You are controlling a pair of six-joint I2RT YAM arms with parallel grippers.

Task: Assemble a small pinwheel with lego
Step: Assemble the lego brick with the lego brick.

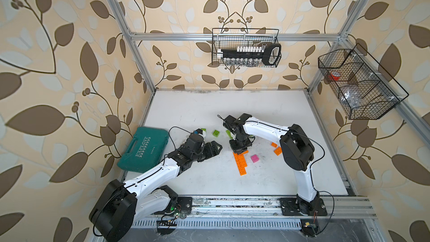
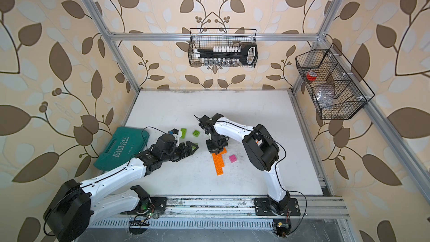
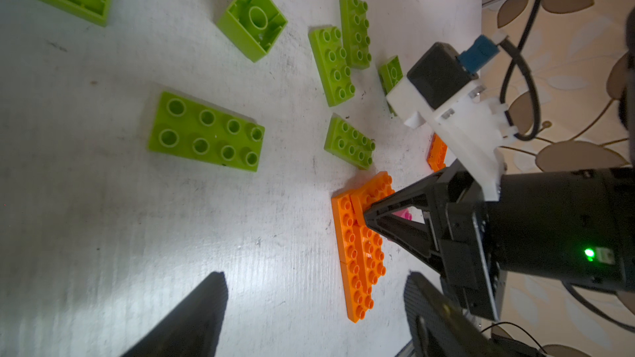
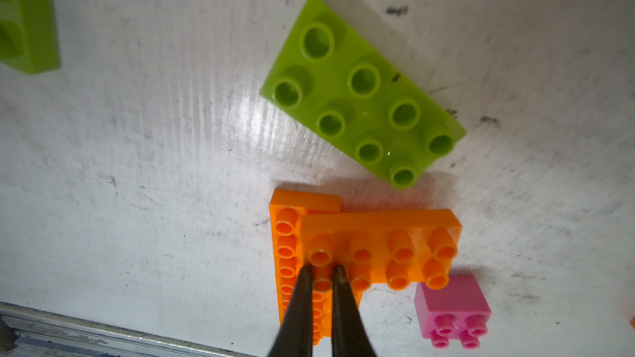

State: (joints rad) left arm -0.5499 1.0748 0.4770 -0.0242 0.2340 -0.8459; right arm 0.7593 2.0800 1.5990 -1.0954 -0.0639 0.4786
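The surface point(image 1: 209, 103) carries all the lego, loose lime-green bricks point(image 3: 206, 132) toward my left arm and the orange ones mid-field. My left claw point(image 3: 315, 274) hangs low with its jaws wide apart, aimed at the orange strip point(image 1: 240, 165) from the side and holding nothing. That strip's long axis runs from the rail toward the back wall. My right claw point(image 4: 322, 271) stands directly on its far end, tips drawn nearly together, so the right arm is the nearer one.

The top views bury that spot under the claw. The right wrist view shows a crosswise orange brick point(image 4: 381, 235) lapped over the strip's end, long axis square to it, its outer corner just beside the pink brick point(image 4: 453, 310). The tips flank one stud; I cannot tell whether they pinch it.
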